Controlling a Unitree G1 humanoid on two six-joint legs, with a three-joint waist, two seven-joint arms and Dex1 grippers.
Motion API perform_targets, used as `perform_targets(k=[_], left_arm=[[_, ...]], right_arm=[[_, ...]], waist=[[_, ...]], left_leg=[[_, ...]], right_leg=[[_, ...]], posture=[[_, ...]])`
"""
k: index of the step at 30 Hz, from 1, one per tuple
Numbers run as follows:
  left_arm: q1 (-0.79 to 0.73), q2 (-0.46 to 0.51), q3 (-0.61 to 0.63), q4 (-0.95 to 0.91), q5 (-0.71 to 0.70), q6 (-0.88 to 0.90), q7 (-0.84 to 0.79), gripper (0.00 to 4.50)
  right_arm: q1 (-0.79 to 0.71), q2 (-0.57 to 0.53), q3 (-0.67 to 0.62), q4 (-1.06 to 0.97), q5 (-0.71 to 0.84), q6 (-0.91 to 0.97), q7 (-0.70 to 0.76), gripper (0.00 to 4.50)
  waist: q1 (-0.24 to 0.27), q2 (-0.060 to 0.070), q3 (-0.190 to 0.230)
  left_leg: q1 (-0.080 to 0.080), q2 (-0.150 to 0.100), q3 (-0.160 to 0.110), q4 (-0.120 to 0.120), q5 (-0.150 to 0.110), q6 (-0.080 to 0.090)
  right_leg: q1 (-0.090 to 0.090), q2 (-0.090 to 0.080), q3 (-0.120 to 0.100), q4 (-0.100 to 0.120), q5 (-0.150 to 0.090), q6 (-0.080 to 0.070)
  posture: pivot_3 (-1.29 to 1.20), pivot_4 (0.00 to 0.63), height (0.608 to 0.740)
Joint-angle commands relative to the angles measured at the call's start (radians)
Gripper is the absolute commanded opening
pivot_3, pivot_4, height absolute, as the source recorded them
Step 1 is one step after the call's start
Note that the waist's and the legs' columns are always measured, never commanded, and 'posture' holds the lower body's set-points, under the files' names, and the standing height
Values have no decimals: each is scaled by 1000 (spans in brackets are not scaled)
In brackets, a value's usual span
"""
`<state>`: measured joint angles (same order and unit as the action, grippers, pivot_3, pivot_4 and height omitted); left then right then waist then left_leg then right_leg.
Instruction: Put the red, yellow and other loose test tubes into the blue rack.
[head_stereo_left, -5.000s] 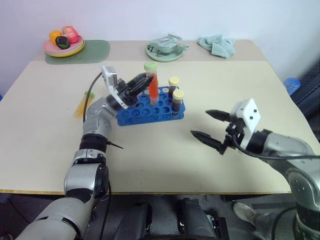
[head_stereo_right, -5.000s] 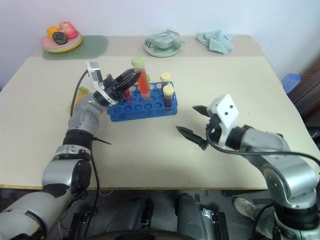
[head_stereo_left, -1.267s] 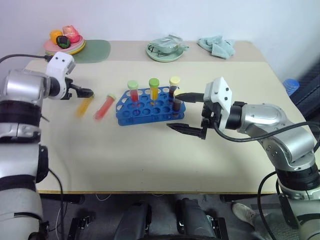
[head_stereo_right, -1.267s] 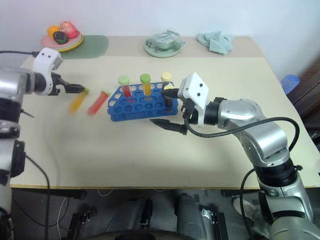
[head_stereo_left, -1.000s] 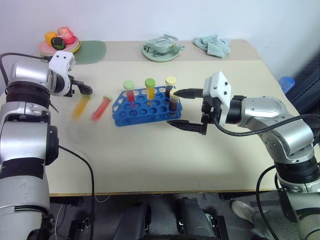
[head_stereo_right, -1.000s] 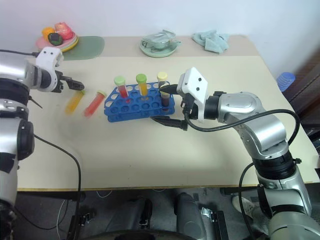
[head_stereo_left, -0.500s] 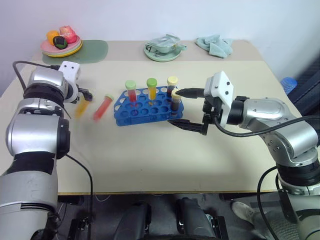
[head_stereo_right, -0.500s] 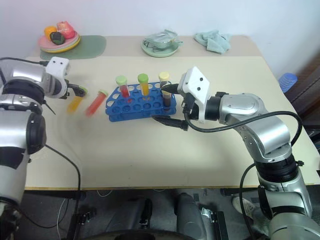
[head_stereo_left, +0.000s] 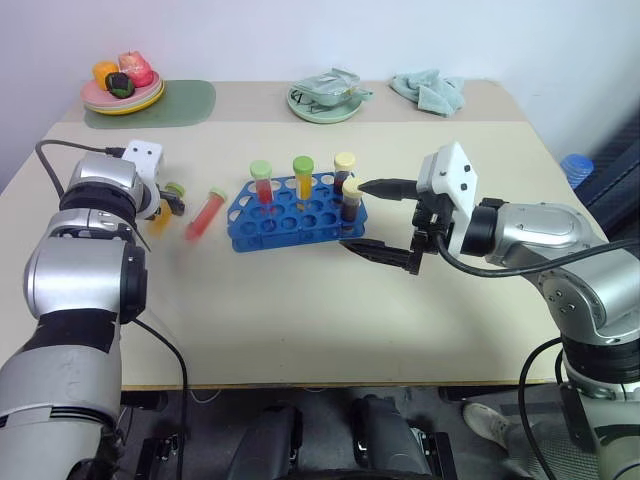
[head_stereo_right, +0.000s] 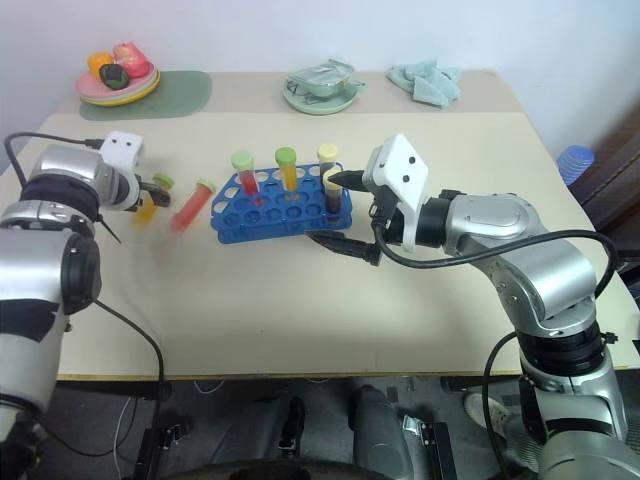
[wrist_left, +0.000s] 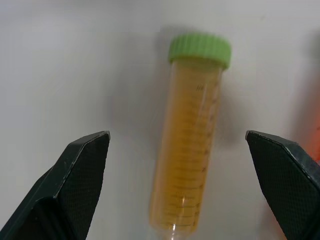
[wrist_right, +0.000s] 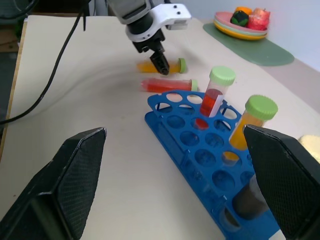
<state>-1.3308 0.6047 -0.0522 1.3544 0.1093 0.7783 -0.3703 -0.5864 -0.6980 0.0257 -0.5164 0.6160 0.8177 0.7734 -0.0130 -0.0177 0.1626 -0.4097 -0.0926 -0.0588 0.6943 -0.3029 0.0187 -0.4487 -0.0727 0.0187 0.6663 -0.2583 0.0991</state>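
Now | left gripper (wrist_left: 177, 165) spread over yellow tube (wrist_left: 190, 145), graduations unreadable | right gripper (head_stereo_left: 385, 220) wide, empty

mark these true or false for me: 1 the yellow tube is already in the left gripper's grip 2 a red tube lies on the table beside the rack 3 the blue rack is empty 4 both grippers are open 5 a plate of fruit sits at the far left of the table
1. False. The yellow tube lies on the table, between the open fingers of the left gripper, not gripped.
2. True. The red tube lies flat just left of the blue rack.
3. False. Several capped tubes stand upright in the rack.
4. True. The right gripper is also spread wide, near the rack's right end.
5. True. The plate of fruit sits there on a green mat.
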Motion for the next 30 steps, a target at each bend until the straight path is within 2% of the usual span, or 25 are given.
perform_targets(k=[1, 6, 7, 15, 17, 21, 24, 26, 28, 30], left_arm=[[-2, 3, 17, -11, 10, -7, 10, 3598], [9, -3, 31, -11, 5, -15, 26, 989], [11, -3, 35, -12, 4, -20, 27, 752], [13, 2, 77, -16, -8, -42, 52, 752], [5, 16, 126, -25, -45, -61, 66, 752], [12, 60, 221, -105, -131, -226, -19, 752], [74, 81, 306, -257, -234, -328, -151, 752], [195, 66, 354, -471, -313, -381, -238, 752], [328, 17, 416, -719, -437, -363, -308, 752], [429, -50, 476, -918, -545, -357, -310, 752]], right_arm=[[-5, -10, -36, -40, 26, 4, -7, 4500], [-6, -13, -39, -39, 33, 9, -11, 4500], [-5, -14, -40, -40, 34, 10, -12, 4500], [-12, -11, -26, -18, 30, -6, -9, 4500], [-11, -13, -25, -19, 29, -8, -7, 4500], [3, -20, -38, -21, 28, -13, -6, 4500], [16, -22, -48, -18, 29, -20, -5, 4500], [22, -19, -51, -12, 30, -26, -3, 4500], [27, -15, -48, -1, 27, -35, 1, 4500], [30, -12, -42, 14, 20, -49, 8, 4500]], waist=[[1, 0, 0], [1, 0, 0], [1, 0, 0], [1, 0, 0], [2, 0, 0], [1, -1, 0], [0, -1, 0], [-3, 0, 0], [-4, 1, -1], [-1, 1, -1]], left_leg=[[0, 0, 0, 0, 0, 0], [0, 0, 0, 0, 0, 0], [0, 0, 0, 0, 0, 0], [0, 0, 0, 1, 0, 0], [0, 0, 0, 1, 0, 0], [0, 0, 0, 1, 0, 0], [-1, 0, 0, 1, 0, 0], [-2, 0, 0, 1, 0, 0], [-1, 0, 1, 1, 0, 0], [-1, 0, 1, 1, 0, 0]], right_leg=[[0, 0, 0, 0, 0, 0], [0, 0, 0, 0, 0, 0], [0, 0, 0, 0, 0, 0], [0, 0, 0, 1, 0, 0], [0, 0, 0, 1, 0, 0], [0, 0, 0, 1, 0, 0], [-1, -1, 0, 1, 0, 0], [-1, -1, 0, 0, 0, 0], [-1, -1, 0, 0, 0, 0], [-1, -2, 0, 0, 0, 0]], posture=[[0, 150, 740], [0, 150, 740], [0, 150, 740], [0, 150, 740], [0, 150, 740], [0, 150, 740], [0, 150, 740], [0, 150, 740], [0, 150, 740], [0, 150, 740]])
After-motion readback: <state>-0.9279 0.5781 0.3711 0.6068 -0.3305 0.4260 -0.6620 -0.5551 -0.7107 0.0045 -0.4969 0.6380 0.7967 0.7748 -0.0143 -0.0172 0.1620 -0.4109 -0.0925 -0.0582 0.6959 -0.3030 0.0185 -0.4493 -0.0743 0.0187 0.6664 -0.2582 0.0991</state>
